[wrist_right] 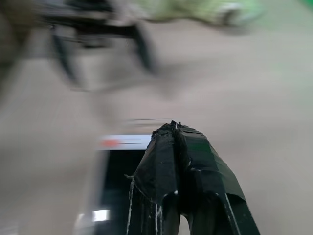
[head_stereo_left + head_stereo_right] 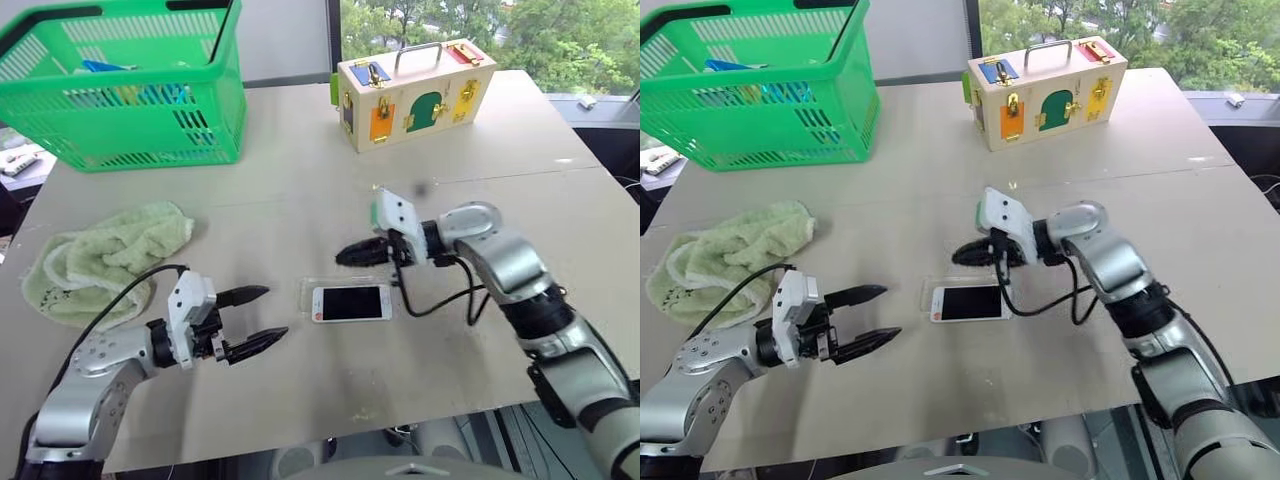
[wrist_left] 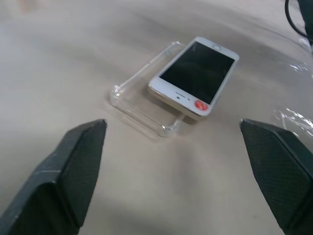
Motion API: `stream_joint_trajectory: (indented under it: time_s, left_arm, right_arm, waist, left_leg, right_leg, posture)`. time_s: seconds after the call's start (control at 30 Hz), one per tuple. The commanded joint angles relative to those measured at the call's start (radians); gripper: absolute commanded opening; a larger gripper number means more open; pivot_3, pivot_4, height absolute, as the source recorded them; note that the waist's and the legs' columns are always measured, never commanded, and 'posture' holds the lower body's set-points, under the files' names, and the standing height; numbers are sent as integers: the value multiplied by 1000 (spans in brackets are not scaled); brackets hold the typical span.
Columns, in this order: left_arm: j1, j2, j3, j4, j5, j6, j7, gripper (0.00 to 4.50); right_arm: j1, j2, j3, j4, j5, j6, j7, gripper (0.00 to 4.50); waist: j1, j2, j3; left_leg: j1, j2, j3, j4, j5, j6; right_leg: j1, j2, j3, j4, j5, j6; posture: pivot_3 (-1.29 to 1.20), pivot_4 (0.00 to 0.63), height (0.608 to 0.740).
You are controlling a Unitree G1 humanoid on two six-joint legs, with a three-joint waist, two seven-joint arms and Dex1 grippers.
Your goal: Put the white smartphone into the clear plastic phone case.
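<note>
Left gripper (image 2: 262, 316), jaws gaping, is facing the white smartphone (image 2: 351, 303) lying lengthwise, skewed across the clear plastic phone case (image 3: 142, 100); closed right gripper (image 2: 345, 256) is hovering just behind.

Both arms are silver-grey metal with black joint sections. Each black two-fingered hand (image 2: 252, 318) (image 2: 352, 253) carries a white block at the wrist, trailed by a looping black cable (image 2: 440, 295).

One smartphone (image 2: 351, 303), one case (image 3: 142, 105), one basket (image 2: 130, 90), one towel (image 2: 100, 260)
</note>
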State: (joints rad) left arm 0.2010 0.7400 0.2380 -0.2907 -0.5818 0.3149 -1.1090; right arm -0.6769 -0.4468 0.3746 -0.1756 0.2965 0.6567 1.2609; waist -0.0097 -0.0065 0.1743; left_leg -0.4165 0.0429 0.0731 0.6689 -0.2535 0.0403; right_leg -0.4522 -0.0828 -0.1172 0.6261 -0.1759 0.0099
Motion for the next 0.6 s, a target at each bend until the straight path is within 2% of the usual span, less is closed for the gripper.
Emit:
stream_joint_trajectory:
  time_s: [0.03, 0.27, 0.6]
  left_arm:
    - [-5, 5, 18, 1, -8, -24, -18, 4500]
    - [-16, 12, 15, 36, -1, -38, -47, 4500]
    - [-14, 29, 25, 50, -3, -35, -70, 4500]
  right_arm:
    - [39, -59, 54, -123, 45, 76, 34, 48]
    - [62, -138, 145, -134, 0, 57, 33, 48]
    - [57, -92, 211, -81, -105, -26, -48, 48]
  waist:
    - [-1, 0, 0]
    - [-1, 0, 0]
    - [-1, -1, 0]
  left_leg:
    - [0, 0, 0, 0, 0, 0]
    - [1, 0, -1, 1, 0, 0]
    - [0, -1, 0, 1, 0, 0]
  right_leg:
    - [0, 0, 0, 0, 0, 0]
    - [0, 0, 0, 1, -2, -4]
    - [0, 1, 0, 1, -1, -2]
  posture:
    - [0, 150, 740]
    - [0, 150, 740]
    - [0, 150, 740]
